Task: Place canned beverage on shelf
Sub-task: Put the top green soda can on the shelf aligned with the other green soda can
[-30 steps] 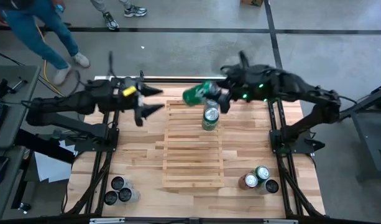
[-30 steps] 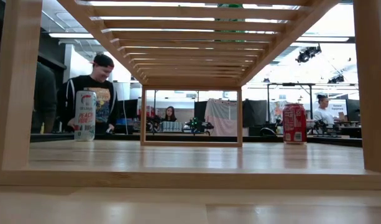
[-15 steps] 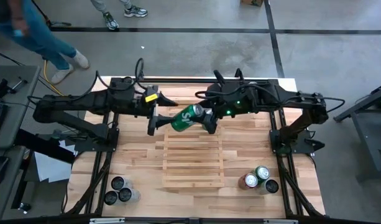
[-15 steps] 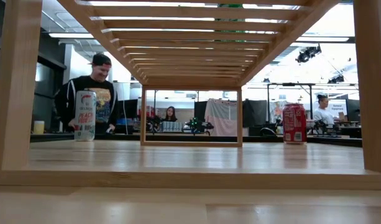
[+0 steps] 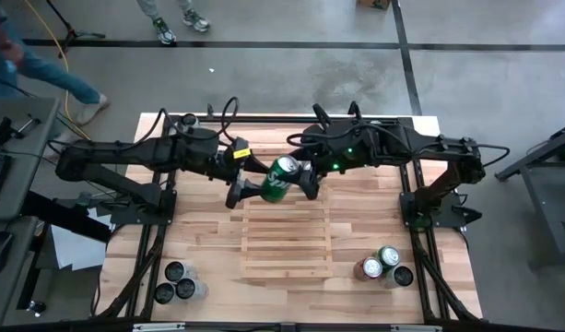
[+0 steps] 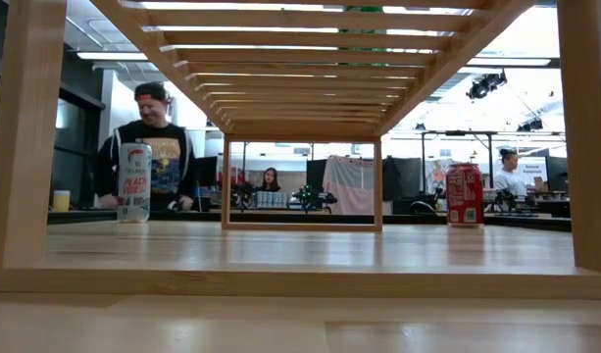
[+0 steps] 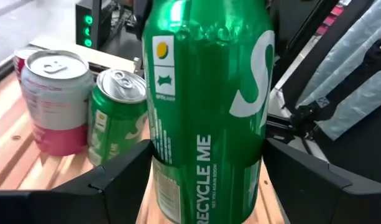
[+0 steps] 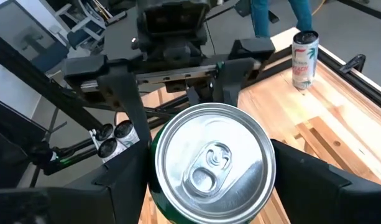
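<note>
Green can (image 5: pixel 278 177) held in the air above the far end of the slatted wooden shelf (image 5: pixel 287 242), right claw (image 5: pixel 299 177) clamped on its top end, left claw (image 5: pixel 249 188) part open around its lower body, more cans standing at the desk's (image 5: pixel 208 235) corners

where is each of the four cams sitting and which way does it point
High view: overhead, facing down; both arms, left gripper and right gripper meeting at the green can above the shelf.
Low view: at tabletop height, looking under the shelf into the room; no arm shows.
Left wrist view: faces the green can side.
Right wrist view: faces its lid.
Both wrist views share that can.
</note>
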### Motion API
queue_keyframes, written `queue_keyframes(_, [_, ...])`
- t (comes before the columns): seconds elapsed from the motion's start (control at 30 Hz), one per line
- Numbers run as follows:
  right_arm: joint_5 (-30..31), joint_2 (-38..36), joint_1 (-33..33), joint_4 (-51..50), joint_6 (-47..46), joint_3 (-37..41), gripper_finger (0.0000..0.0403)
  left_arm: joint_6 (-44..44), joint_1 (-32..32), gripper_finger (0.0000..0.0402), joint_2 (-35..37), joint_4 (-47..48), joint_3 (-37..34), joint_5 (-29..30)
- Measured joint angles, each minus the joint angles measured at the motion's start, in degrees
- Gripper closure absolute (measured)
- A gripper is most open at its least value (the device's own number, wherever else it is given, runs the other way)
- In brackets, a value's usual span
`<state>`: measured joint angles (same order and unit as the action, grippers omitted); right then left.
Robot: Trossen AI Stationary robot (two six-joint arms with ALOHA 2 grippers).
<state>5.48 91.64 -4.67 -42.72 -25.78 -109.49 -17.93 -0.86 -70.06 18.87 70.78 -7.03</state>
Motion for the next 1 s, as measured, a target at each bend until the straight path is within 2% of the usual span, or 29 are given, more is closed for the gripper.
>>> queue_keyframes(0.1, [0.00,0.04,0.00,0.50,0.28,0.00,0.0125,-0.04,0.04,0.0108,-0.04,-0.09,0.00,-2.12])
queue_keyframes(0.33, [-0.06,0.04,-0.02,0.19,0.35,0.00,0.0126,0.67,0.04,0.0108,-0.04,0.39,0.00,-2.38])
queue_keyframes(0.47, [0.91,0.37,0.02,-0.42,0.47,0.00,0.0126,3.09,0.61,0.0108,0.35,5.69,-0.02,-1.68])
queue_keyframes(0.67, [1.18,2.40,0.03,-1.17,2.62,0.00,0.0126,1.66,2.84,0.0108,3.58,15.10,-0.13,-1.23])
queue_keyframes(0.83, [3.73,4.94,-0.02,-3.84,6.86,0.04,0.0126,1.59,2.78,0.0108,6.55,17.98,-0.15,1.97])
queue_keyframes(1.0, [6.03,7.33,0.04,-6.90,10.62,0.07,0.0127,0.35,2.82,0.0108,9.11,16.68,-1.33,5.91])
